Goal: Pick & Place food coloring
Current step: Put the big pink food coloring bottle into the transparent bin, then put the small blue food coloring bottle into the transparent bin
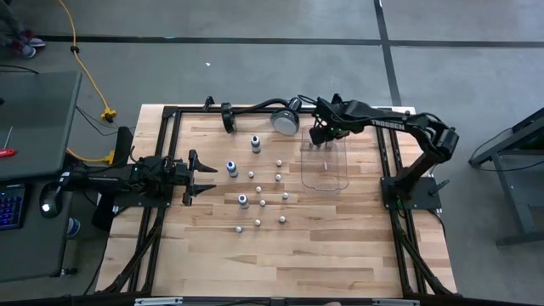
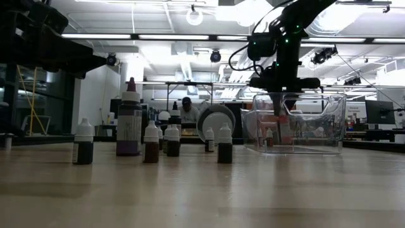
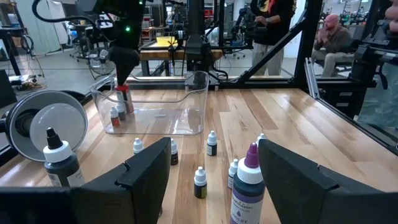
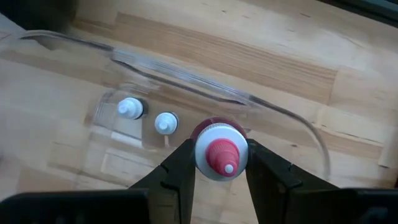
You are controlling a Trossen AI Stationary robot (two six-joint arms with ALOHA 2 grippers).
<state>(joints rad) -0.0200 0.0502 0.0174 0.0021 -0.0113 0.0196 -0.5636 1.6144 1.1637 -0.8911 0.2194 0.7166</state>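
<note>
- Right gripper (image 1: 320,136) over far end of clear tray (image 1: 327,180).
- Left gripper (image 1: 206,178) open, beside scattered food coloring bottles (image 1: 243,201).

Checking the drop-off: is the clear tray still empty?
No: in the right wrist view two small white-capped bottles already stand inside the clear tray.
</note>
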